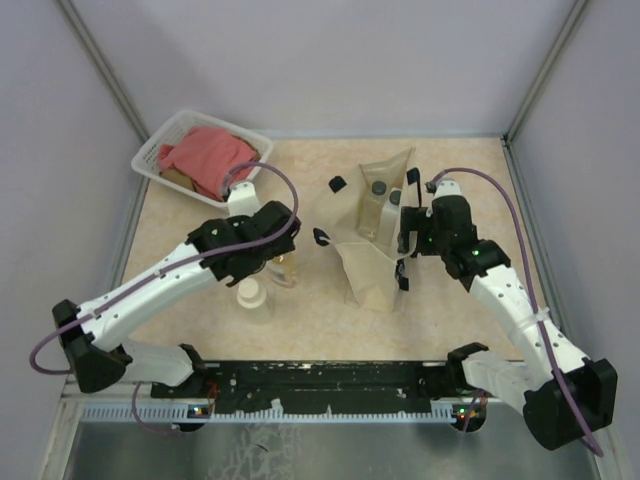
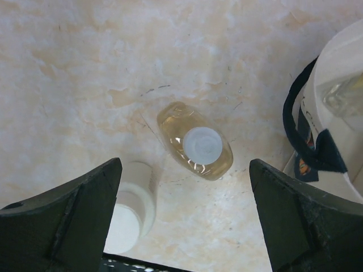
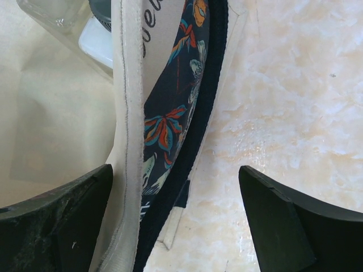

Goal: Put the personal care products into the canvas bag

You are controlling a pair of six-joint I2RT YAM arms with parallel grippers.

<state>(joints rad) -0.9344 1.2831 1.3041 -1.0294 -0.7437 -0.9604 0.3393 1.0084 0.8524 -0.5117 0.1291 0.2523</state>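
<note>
The beige canvas bag [image 1: 372, 262] lies open at mid-table with black straps [image 1: 337, 183]. Two dark-capped bottles [image 1: 380, 190] lie inside it; one shows in the right wrist view [image 3: 93, 35]. The amber bottle with a white top [image 2: 195, 145] stands on the table, also in the top view [image 1: 287, 268]. The squat cream bottle [image 2: 131, 208] stands beside it [image 1: 254, 296]. My left gripper [image 2: 186, 226] is open and empty above these two, the amber bottle just ahead of the fingers. My right gripper [image 3: 176, 221] is open, straddling the bag's right rim [image 3: 126, 130] and strap [image 3: 195, 136].
A white lattice basket [image 1: 160, 152] holding a red cloth [image 1: 208, 155] stands at the back left. Grey walls close the table at the back and sides. The bag's edge [image 2: 340, 73] lies close to the right of my left gripper.
</note>
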